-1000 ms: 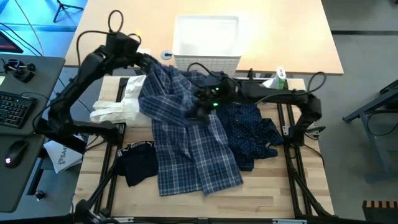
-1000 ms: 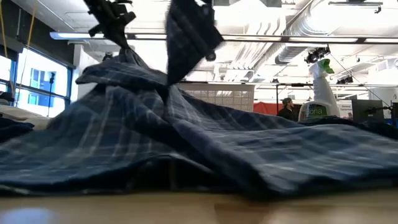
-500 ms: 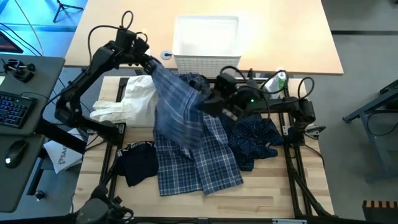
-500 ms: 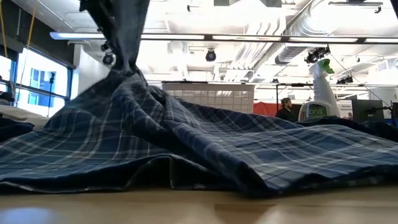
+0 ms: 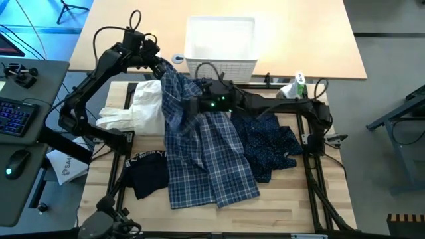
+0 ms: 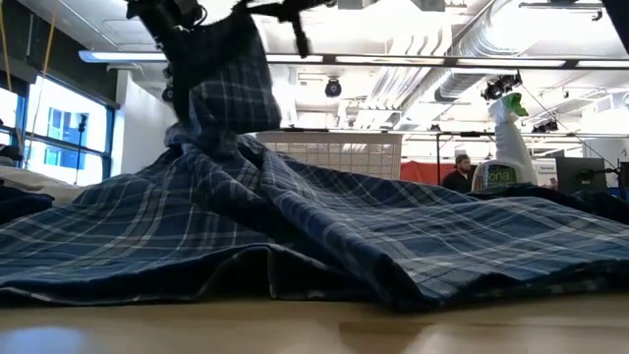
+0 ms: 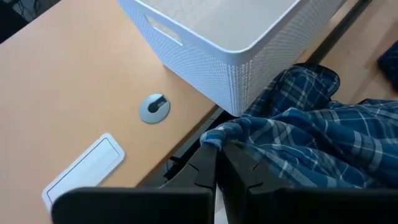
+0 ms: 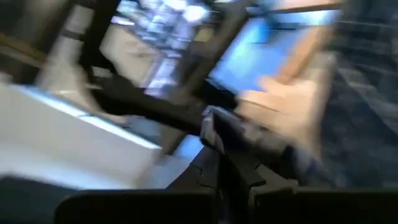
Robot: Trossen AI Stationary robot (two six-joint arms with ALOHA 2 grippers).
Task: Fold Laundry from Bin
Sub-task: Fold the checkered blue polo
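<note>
High view: white basket (image 5: 220, 46) is seen at the far edge of the tabletop (image 5: 332, 192), w/ nothing visible inside. The plaid shirt (image 5: 199, 153) is spread just in front of the basket and runs down toward the near edge. Its top corner is pinched by the left gripper (image 5: 161, 66), jaws closed on the cloth, just left of the basket. The right gripper (image 5: 192, 105) is placed in front of the basket, jaws closed on a raised fold of the same shirt. A white cloth (image 5: 136, 109) lies left of the shirt, a black piece (image 5: 146, 174) at its near-left, dotted navy trousers (image 5: 269, 143) at its right. A spray bottle (image 5: 295, 83) stands right of the basket.

Low view: shirt (image 6: 295, 246) is draped across the front, one part lifted at upper left; basket lattice (image 6: 339, 152) shows behind it, bottle (image 6: 506, 147) at right, a person (image 6: 457, 172) far back.

Left wrist view: closed jaws of the left gripper (image 7: 219, 152) are seen gripping the shirt edge (image 7: 298, 137) beside the basket corner (image 7: 242, 81).

Right wrist view: blurred; jaws of the right gripper (image 8: 214, 134) appear closed.
</note>
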